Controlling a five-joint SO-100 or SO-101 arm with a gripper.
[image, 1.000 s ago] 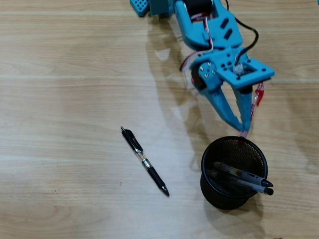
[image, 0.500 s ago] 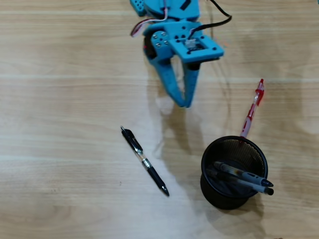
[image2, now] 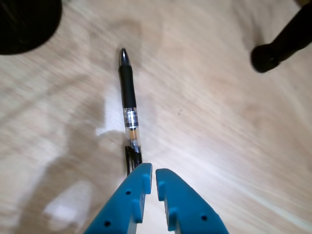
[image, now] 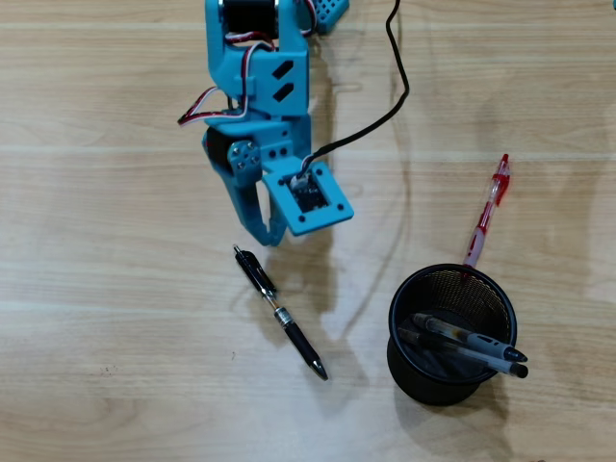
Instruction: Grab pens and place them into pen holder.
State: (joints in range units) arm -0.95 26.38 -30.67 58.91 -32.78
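Bench (image: 115, 192): light wood-grain laminate, pale seams running side to side in overhead view, soft shadows on it. Tiny dark speck (image: 232, 355) on bench, lower left of centre. Wrist view: same wood grain (image2: 219, 122), blurry, plus dark rounded thing (image2: 285, 39) at top right, can't tell what.

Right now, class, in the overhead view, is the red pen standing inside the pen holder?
No: the red pen lies on the table with only its tip at the rim of the pen holder.
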